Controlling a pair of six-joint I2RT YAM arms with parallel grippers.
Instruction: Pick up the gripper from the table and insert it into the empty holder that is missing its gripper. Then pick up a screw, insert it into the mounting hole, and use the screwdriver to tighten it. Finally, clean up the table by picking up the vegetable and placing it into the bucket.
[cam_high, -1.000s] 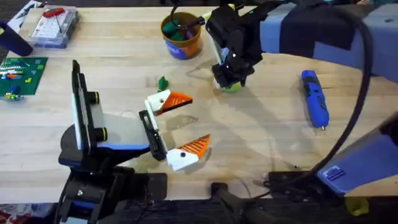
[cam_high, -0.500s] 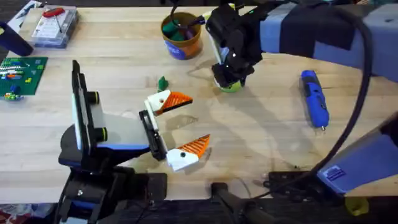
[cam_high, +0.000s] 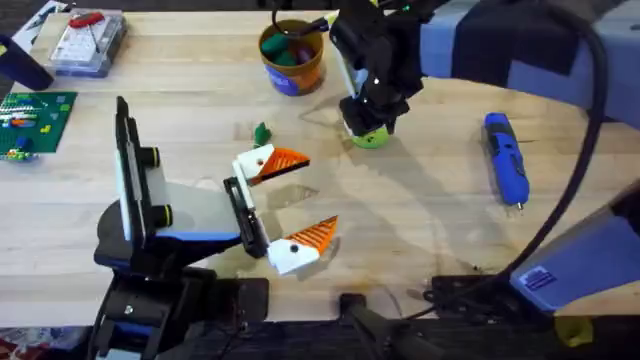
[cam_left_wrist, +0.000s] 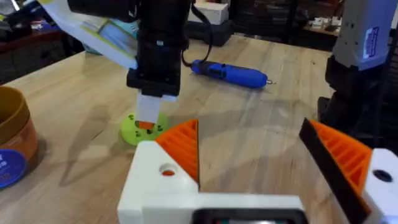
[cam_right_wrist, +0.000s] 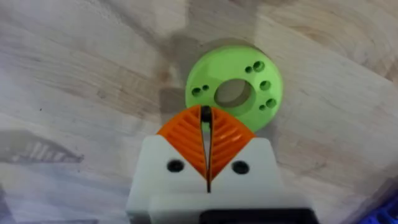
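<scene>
My right gripper (cam_high: 366, 122) hangs just over a lime-green disc (cam_right_wrist: 235, 92) that has a centre hole and several small holes. Its orange pads (cam_right_wrist: 186, 138) are shut on a thin dark screw (cam_right_wrist: 205, 114) at the tips. The open left gripper (cam_high: 290, 203) rests near the table's middle and holds nothing. The tiny dark-green vegetable (cam_high: 262, 133) lies just beyond its far finger. At the back stands the orange bucket (cam_high: 292, 62) with a blue band. The blue screwdriver (cam_high: 505, 160) lies to the right. The task's loose gripper and holder are out of view.
A clear plastic box (cam_high: 88, 42) with a red-handled tool sits at the back left. Below it, at the left edge, is a green board (cam_high: 35, 118). Black cables (cam_high: 455, 292) run along the near edge.
My right gripper has crept slightly toward the far side above the green disc. The left arm, the vegetable and the screwdriver have not moved.
</scene>
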